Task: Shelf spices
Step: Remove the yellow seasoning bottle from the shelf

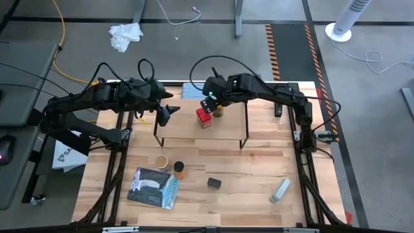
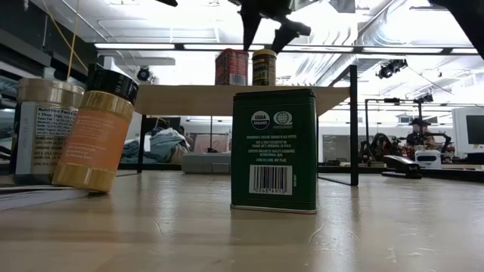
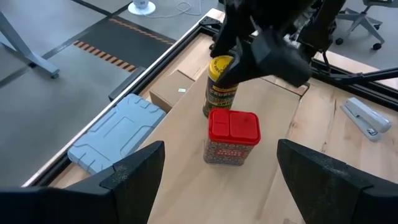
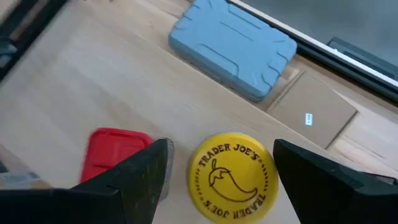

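Note:
The shelf (image 1: 200, 131) stands mid-table, and on its plank top are the red square tin (image 3: 232, 137) and the yellow jar (image 4: 233, 176). My right gripper (image 1: 213, 101) hovers open just above the yellow jar's lid. Its fingertips (image 2: 250, 38) end short of the lid, one to each side. My left gripper (image 1: 168, 114) waits open by the shelf's left end, pointing at the red tin. On the table near the front are the tan cylinder (image 1: 161, 161), the amber jar (image 1: 179, 170) and the small dark tin (image 1: 214, 183).
A blue-grey case (image 3: 115, 130) and a cardboard cube (image 3: 174, 90) lie behind the shelf at the far edge. A grey bar (image 1: 280, 189) lies front right and a dark and blue packet (image 1: 152, 188) front left. The plank is bare right of the jar.

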